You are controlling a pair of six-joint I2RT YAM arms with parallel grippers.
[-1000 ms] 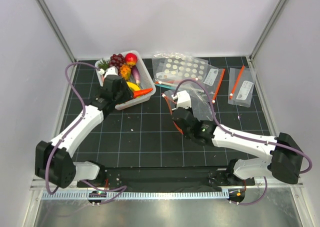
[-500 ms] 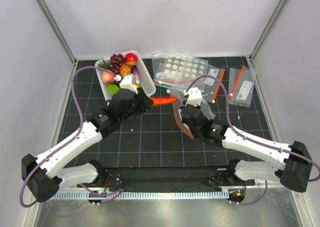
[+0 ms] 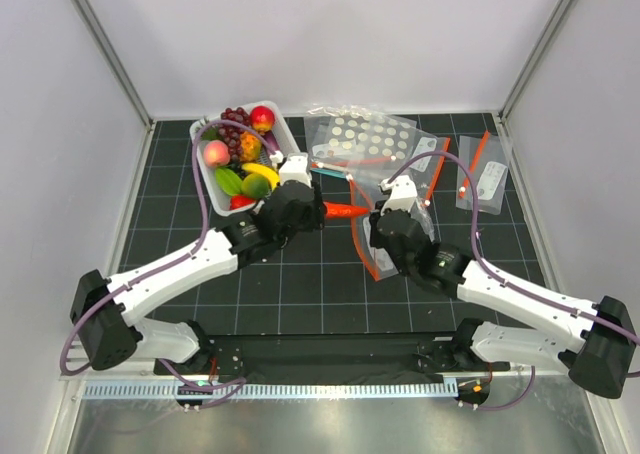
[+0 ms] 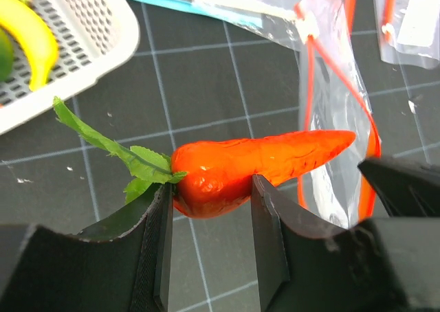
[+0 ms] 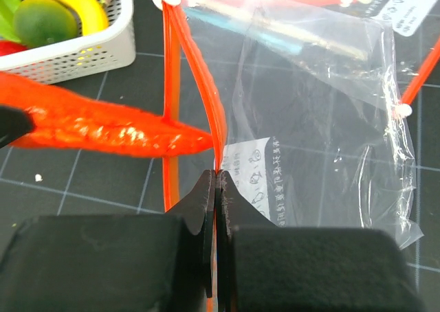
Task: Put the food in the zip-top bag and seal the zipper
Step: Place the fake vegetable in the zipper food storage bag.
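Observation:
My left gripper [image 4: 212, 188] is shut on the thick end of an orange carrot [image 4: 261, 162] with green leaves. The carrot [image 3: 345, 211] lies level above the mat, its tip at the open mouth of the clear zip-top bag [image 5: 309, 119]. My right gripper [image 5: 215, 178] is shut on one side of the orange-red zipper [image 5: 206, 85], holding that lip up; the other strip hangs to its left. The carrot's tip [image 5: 185, 139] touches the held strip. A banana [image 3: 262, 172], a pink peach [image 3: 216, 154], a green piece [image 3: 232, 181] and a small red piece [image 3: 240, 201] lie in the white basket [image 3: 292, 160].
Dark grapes [image 3: 235, 119] and other toy food also fill the basket at the back left. A dotted clear bag [image 3: 365, 134] and two labelled clear bags [image 3: 488, 179] [image 3: 428, 154] lie at the back right. White walls stand on three sides of the mat.
My left gripper has carried the carrot from the basket rightwards to the bag's mouth. My right gripper, still shut on the zipper, has shifted a little to the right.

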